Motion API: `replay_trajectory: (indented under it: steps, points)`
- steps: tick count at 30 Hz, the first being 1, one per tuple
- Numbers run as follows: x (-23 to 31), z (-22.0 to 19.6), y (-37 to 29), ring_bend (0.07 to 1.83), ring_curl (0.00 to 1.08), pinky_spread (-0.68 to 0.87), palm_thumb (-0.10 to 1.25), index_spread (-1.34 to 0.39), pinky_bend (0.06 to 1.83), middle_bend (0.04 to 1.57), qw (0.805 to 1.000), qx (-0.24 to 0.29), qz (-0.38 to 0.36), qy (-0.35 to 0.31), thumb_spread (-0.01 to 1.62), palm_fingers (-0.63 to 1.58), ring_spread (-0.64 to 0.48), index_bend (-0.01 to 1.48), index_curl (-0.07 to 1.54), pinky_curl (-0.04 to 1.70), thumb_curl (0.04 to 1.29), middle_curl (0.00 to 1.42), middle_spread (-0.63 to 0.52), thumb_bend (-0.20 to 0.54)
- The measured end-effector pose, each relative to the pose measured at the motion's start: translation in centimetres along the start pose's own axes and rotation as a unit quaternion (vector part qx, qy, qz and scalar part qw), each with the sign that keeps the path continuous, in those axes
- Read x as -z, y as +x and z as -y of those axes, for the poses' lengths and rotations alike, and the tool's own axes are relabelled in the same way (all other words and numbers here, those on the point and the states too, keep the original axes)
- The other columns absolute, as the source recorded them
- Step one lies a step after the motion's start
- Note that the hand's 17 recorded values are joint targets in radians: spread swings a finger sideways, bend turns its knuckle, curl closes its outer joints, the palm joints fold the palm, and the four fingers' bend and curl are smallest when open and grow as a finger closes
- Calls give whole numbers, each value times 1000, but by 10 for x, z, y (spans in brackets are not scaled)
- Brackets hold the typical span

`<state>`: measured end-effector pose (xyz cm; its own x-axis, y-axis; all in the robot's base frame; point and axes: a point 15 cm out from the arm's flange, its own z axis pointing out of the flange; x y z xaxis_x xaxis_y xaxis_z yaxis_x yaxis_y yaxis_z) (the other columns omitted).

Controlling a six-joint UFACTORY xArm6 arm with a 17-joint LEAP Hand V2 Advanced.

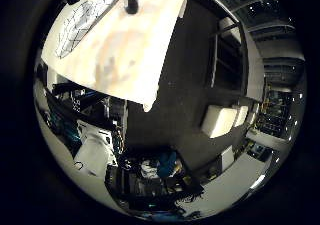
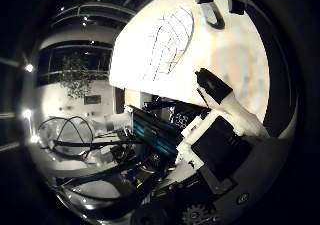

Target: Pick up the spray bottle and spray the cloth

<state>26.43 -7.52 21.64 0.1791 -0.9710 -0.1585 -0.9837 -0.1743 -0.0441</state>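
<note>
One table (image 1: 135, 50) is in view, pale-topped. One cloth (image 2: 170, 40) lies on it, white with a grid of dark lines, near a table edge. One hand (image 2: 220, 140) of white and black parts shows. On the dark floor past the table stand at least two pale blocks (image 1: 217, 121) side by side, and one dark shelf unit (image 1: 227, 55).

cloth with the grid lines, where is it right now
The cloth lies flat on the pale table, near its edge, apart from the hand.
</note>
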Motion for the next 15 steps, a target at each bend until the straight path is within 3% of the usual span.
replay_trajectory:
  steps: [11,15]
  points:
    - [8,-18,40,587,259,420,786,-283,504,422,998,-66,-1,14,1059,395,42,135,342,222,506,431,-84,-26]
    - [10,-28,66,633,273,409,658,-260,597,399,994,-105,-7,39,1055,276,49,132,294,242,428,422,-53,-43]
